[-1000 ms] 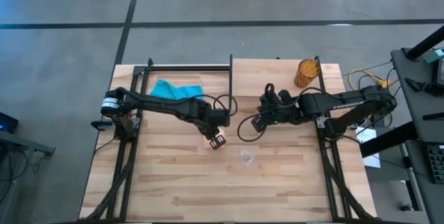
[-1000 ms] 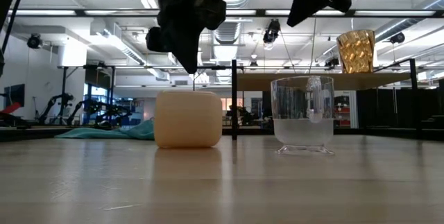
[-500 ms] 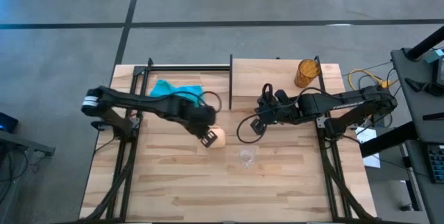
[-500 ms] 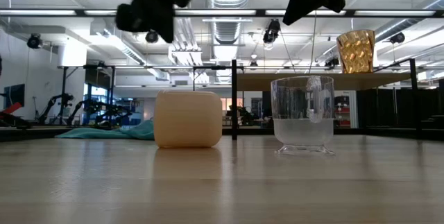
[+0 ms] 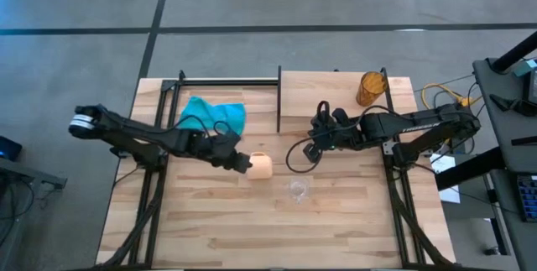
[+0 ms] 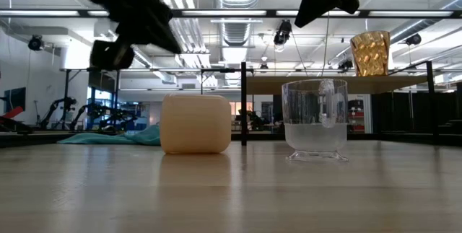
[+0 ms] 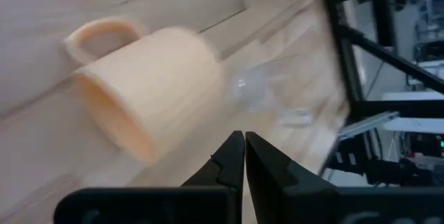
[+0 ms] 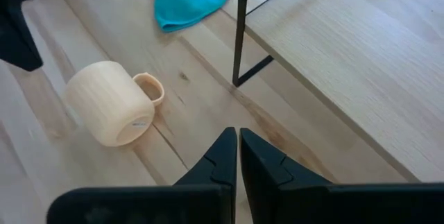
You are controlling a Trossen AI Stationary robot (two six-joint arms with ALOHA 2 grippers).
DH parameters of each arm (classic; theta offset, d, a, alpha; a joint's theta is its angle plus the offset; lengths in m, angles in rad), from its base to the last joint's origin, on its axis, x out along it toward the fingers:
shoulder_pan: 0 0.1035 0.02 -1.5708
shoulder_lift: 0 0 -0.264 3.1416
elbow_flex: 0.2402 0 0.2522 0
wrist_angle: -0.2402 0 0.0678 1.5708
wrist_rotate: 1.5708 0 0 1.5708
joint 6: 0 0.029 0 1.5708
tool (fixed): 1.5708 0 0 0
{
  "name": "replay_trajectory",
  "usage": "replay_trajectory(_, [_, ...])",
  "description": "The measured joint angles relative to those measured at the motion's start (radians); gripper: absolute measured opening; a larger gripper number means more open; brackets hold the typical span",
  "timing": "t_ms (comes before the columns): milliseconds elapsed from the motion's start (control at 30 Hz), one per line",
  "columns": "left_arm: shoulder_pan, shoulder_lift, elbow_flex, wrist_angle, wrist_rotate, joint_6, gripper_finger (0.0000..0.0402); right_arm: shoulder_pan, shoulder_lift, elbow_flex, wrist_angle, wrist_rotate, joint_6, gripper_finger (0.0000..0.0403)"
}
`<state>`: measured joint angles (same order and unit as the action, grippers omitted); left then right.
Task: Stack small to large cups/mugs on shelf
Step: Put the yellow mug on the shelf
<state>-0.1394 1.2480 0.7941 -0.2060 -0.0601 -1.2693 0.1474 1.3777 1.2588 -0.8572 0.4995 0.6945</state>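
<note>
A pale orange mug [image 5: 262,165] lies on its side on the table, its handle [image 8: 150,89] toward the far side and its bottom [image 8: 132,123] toward the right. My left gripper [image 5: 245,165] hangs shut just left of it and above the table, touching nothing. A small clear glass cup [image 5: 297,189] stands on the table right of and nearer than the mug. The brown cup [image 5: 370,88] stands on the shelf [image 5: 327,95] near its far right corner. My right gripper [image 5: 307,152] hovers shut in front of the shelf, holding nothing.
A teal cloth [image 5: 214,113] lies at the far left, beside the shelf's black post [image 5: 278,99]. Black frame rails [image 5: 226,81] run along the far left edge. Bare tabletop [image 5: 268,229] stretches along the near side. Cables [image 5: 440,95] lie off the table's right edge.
My left gripper has drawn back from above the mug toward the table's left edge, rolling as it went and staying shut. The mug and the glass cup have kept their places. My right gripper has kept still.
</note>
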Motion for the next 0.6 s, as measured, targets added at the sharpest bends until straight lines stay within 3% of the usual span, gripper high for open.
replay_trajectory(600, [-0.007, -0.041, -0.16, 0.05, 0.018, -0.008, 0.0, -0.009, 0.0, -0.005, 0.002, 0.0, 0.002, 0.0013])
